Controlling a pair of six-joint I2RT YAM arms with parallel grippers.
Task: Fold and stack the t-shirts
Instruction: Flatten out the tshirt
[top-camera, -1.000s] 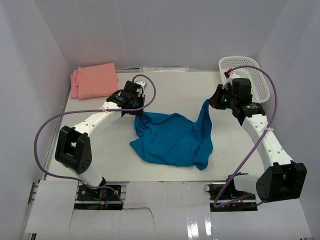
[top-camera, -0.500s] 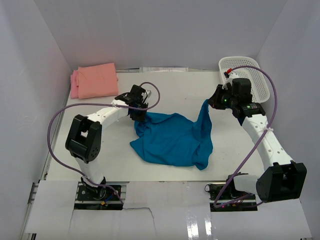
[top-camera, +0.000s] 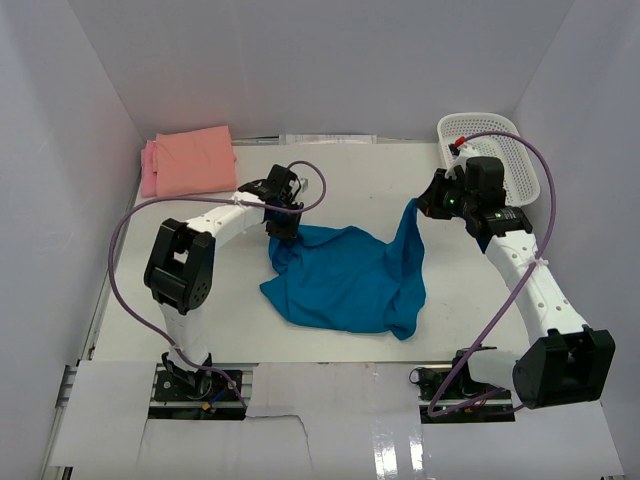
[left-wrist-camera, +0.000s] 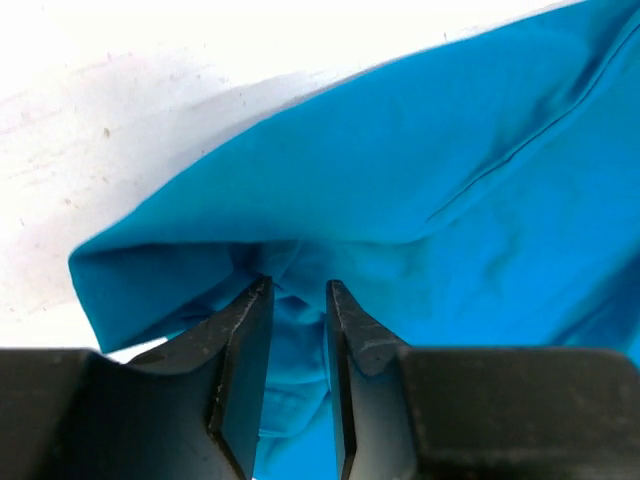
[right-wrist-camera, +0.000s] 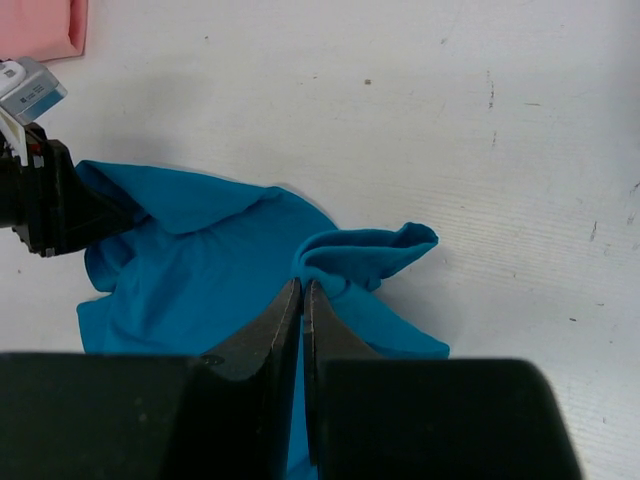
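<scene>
A teal-blue t-shirt (top-camera: 345, 280) lies crumpled in the middle of the table. My left gripper (top-camera: 283, 228) is at its far-left corner, and the left wrist view shows the gripper (left-wrist-camera: 298, 285) slightly open over a bunched fold of that t-shirt (left-wrist-camera: 420, 170), cloth filling the gap between the jaws. My right gripper (top-camera: 425, 207) holds the far-right corner raised off the table. In the right wrist view it (right-wrist-camera: 302, 285) is shut tight on a gathered edge of the t-shirt (right-wrist-camera: 190, 270). A folded salmon-orange t-shirt (top-camera: 195, 160) lies on a pink one (top-camera: 149, 172) at the back left.
A white mesh basket (top-camera: 482, 121) stands at the back right, just behind the right arm. White walls close in the table on three sides. The left arm's purple cable (top-camera: 120, 240) loops out to the left.
The left arm's elbow has swung right and forward, and its gripper has shifted slightly right onto the shirt's far-left corner. The right arm and the raised corner have stayed put.
</scene>
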